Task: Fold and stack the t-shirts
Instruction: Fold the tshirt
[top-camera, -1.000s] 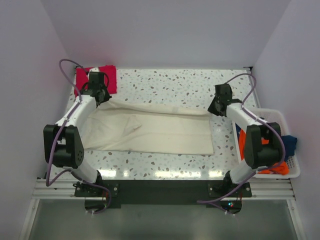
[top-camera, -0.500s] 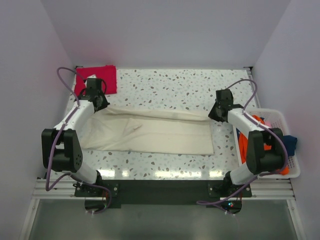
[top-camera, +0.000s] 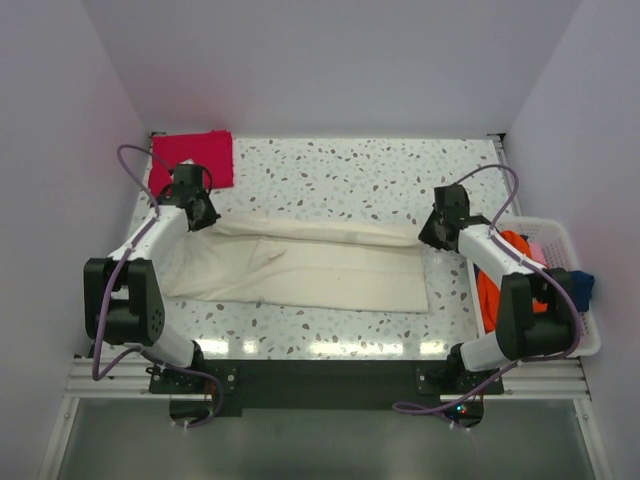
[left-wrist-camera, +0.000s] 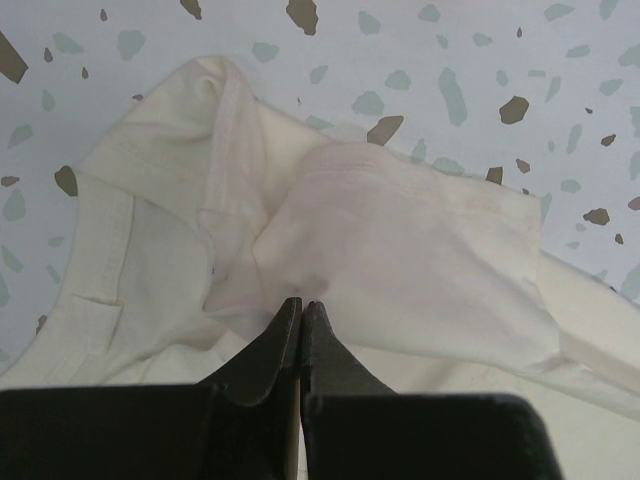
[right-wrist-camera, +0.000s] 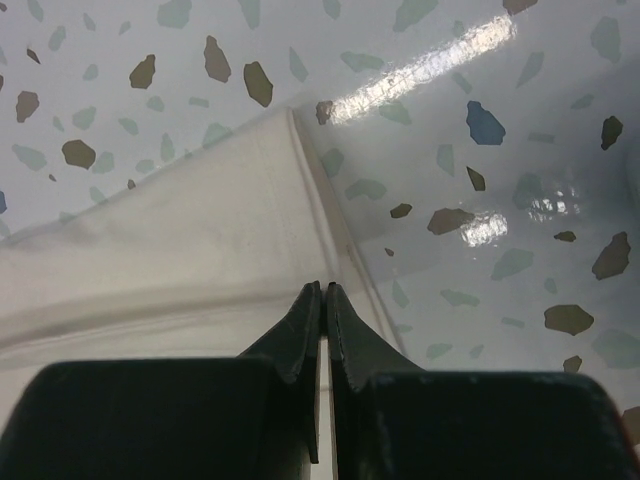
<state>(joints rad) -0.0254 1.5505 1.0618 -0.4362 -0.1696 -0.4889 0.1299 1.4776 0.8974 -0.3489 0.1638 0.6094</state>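
We see the cream t-shirt spread across mid-frame on the speckled bench. The left gripper and right gripper pinch its far edge in closed jaws. A red t-shirt lies upper left.

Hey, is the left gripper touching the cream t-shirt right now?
Touching. The left wrist view shows the left gripper with its shut tips pinched into a fold of the cream t-shirt, and the cloth bunches toward them.
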